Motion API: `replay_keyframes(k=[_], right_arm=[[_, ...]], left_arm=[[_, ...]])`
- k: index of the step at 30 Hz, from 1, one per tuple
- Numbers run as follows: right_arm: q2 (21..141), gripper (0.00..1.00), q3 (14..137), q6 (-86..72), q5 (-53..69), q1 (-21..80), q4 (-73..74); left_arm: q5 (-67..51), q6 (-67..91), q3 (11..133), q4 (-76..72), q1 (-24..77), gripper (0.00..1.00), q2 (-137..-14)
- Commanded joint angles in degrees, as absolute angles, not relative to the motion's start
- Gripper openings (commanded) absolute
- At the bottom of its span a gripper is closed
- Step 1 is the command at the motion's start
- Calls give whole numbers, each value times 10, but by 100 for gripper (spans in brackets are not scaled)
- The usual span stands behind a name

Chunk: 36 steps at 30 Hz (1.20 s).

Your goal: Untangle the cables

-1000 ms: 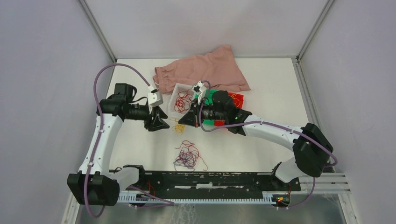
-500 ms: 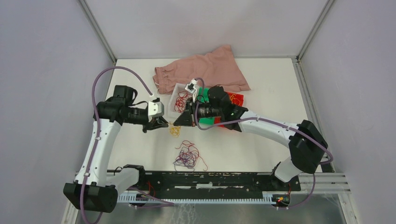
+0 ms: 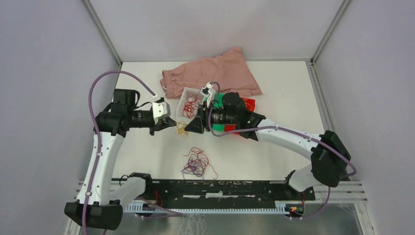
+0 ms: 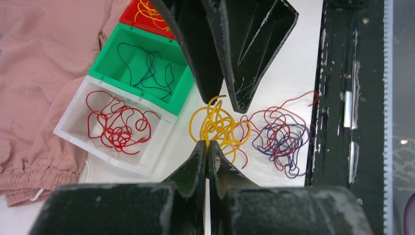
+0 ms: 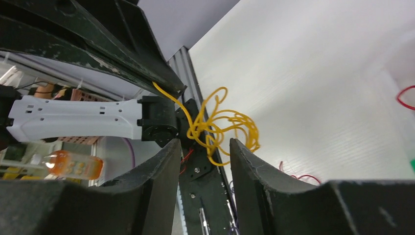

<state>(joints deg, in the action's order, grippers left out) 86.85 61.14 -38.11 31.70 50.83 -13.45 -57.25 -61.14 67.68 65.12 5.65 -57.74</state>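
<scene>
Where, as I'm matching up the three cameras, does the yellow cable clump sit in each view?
Top external: the yellow cable clump is mid-table, between the two arms' tips.
Left wrist: mid-frame, just above the closed tips at the bottom.
Right wrist: mid-frame, hanging beyond the two dark fingers.
Shared landmark: the left tool, pinched on the clump in every view.

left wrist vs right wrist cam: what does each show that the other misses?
Left wrist only: pink cloth, blue cables inside the green bin, red bin. Right wrist only: the left arm's white housing. Both: yellow cables pinched in the shut left gripper, with the right gripper open close to them.
</scene>
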Motion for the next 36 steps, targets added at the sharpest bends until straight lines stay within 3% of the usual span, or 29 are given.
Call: replay_keyframes(k=[1,6,27,36], right_arm=[[799,49,590,-329,211,506,-126],[763,54,566,-311,137,508,-141],[737,59,511,-398,166,529,-273],[757,58,534,-399,97,533,-292]], left_arm=[[-615,-448,686,565,58,3,-547],[-642,-359,687,550,60,3,-533],[-643,-220,680,455,62,3,-515],[-662,-79,657,371,64,3,-499]])
